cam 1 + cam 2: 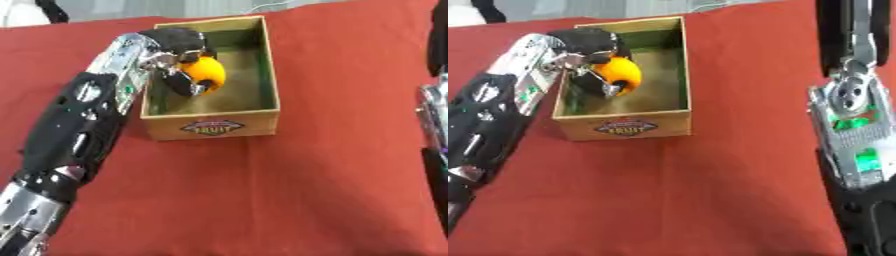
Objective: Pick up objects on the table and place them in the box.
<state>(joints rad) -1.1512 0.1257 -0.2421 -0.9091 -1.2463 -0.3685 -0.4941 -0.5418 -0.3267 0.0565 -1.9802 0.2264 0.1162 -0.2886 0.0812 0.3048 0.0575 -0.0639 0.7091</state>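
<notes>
Red cloth covers the whole table, matte, slightly wrinkled, running off every edge of the view but the top. On it sits the box, a rectangular wooden crate with thin light-brown walls, an open top and a dark diamond-shaped label reading "FRUIT" on its near wall; the inside walls look greenish, the floor tan.

Left arm comes up from the lower left toward the box, glossy black shell with silver metal segments and a small green spot near the wrist, its lower end cut off by the frame. It crosses the box's left wall, hiding part of that wall and the rim corner.

Right arm stands well to the right of the box, silver and black with green patches, cut off at top and bottom; its hand shows in the right eye view, black fingers pointing up.

Left hand hangs over the box's left half, black fingers curled round the orange, grasping it. The orange is round, smooth, bright yellow-orange, inside the box's outline, under and to the right of the palm, with a finger crossing its lower left. Cannot tell whether the orange touches the box floor. The box's inner left side is mostly hidden behind the hand.
</notes>
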